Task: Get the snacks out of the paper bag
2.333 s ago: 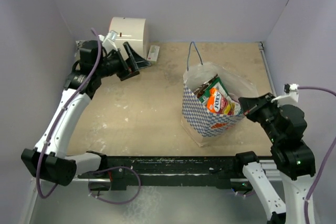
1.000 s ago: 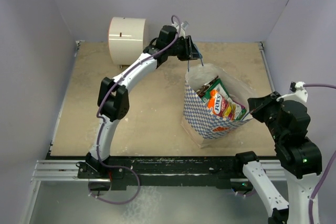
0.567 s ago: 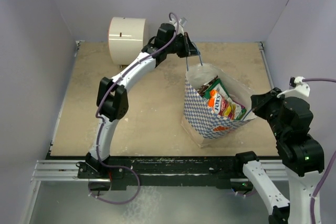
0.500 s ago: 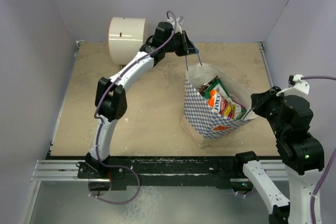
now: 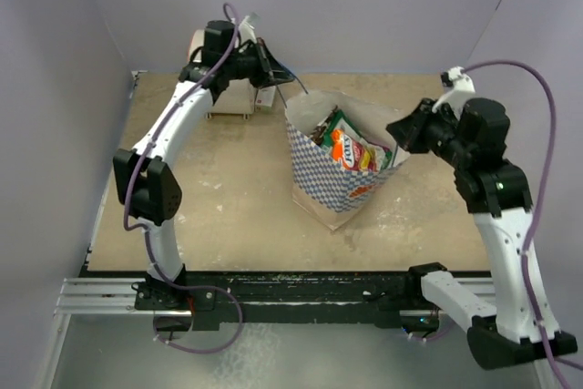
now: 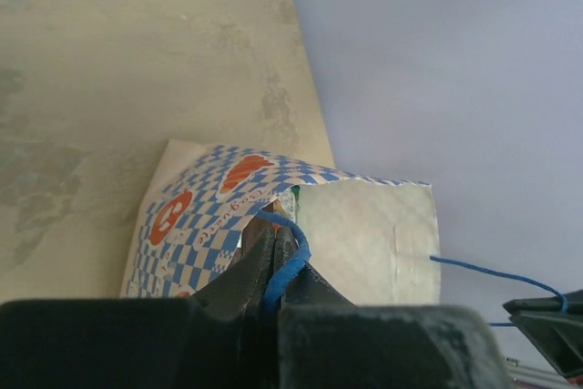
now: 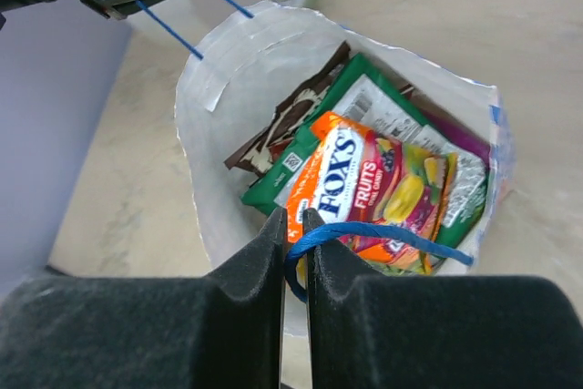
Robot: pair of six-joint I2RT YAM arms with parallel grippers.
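Snacks (image 7: 366, 168) are packed inside the paper bag (image 5: 330, 194), which is held tilted and pulled open at mid-table (image 5: 219, 193). One blue cord handle (image 6: 288, 256) is pinched in the fully closed left gripper (image 6: 273, 269). The other cord handle (image 7: 383, 230) is clamped between the nearly closed jaws of the right gripper (image 7: 293, 230).

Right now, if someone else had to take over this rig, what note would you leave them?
The left gripper is shut on the far handle of the paper bag.
The right gripper is shut on the other handle.
The bag sits mid-table between the arms, mouth pulled open.
The snacks are in the bag: brown, green, orange and purple packets show; none shows outside it.
Done: bag opened. Left: take out every packet; one gripper must release its handle first.
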